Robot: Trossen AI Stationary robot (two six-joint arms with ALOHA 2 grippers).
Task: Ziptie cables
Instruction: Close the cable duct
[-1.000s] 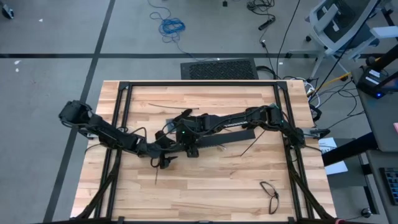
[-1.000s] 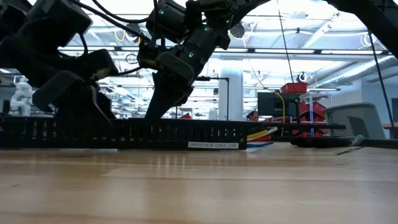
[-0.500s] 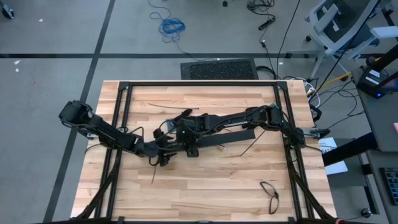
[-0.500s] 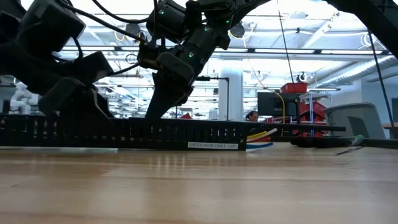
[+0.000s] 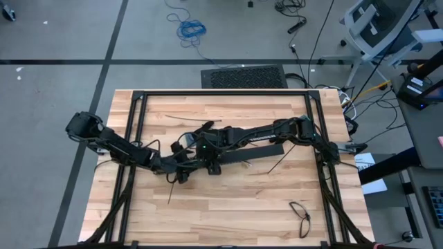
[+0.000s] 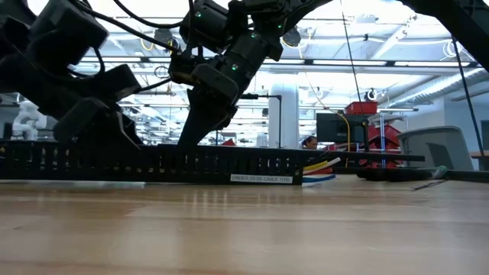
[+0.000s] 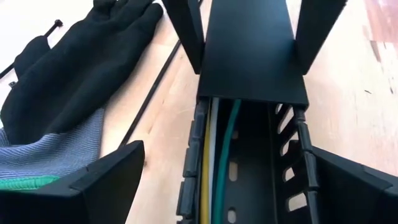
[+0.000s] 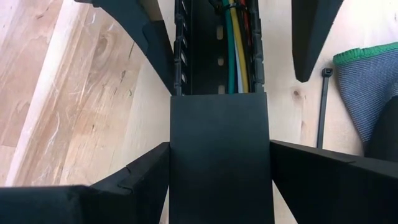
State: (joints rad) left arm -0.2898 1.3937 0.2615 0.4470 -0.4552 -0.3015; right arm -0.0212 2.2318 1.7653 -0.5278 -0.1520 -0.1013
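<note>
Near the middle of the wooden table (image 5: pixel 228 207), a long black slotted duct (image 6: pixel 153 163) lies flat, and both arms meet over it. Inside its channel run the cables (image 7: pixel 214 162), yellow, white and green strands side by side, passing under a flat black cover (image 8: pixel 219 155) that caps part of the duct; in the low view their coloured ends poke out of the duct's end. The left gripper (image 7: pixel 217 186) stands wide, its fingers (image 7: pixel 99 180) outside the duct's slotted walls with bare wood showing between finger and wall. The right gripper (image 8: pixel 219 180) straddles the covered stretch, fingers (image 8: pixel 143 180) spread to either side of the cover; whether they press on it I cannot tell. Beside the duct lies a black and grey glove (image 7: pixel 68 93) with a green cuff, and a thin black ziptie (image 8: pixel 323 106) rests on the wood between glove and duct. Toward the table's near edge the boards lie open, apart from a small dark loop (image 5: pixel 300 211) near the right corner
</note>
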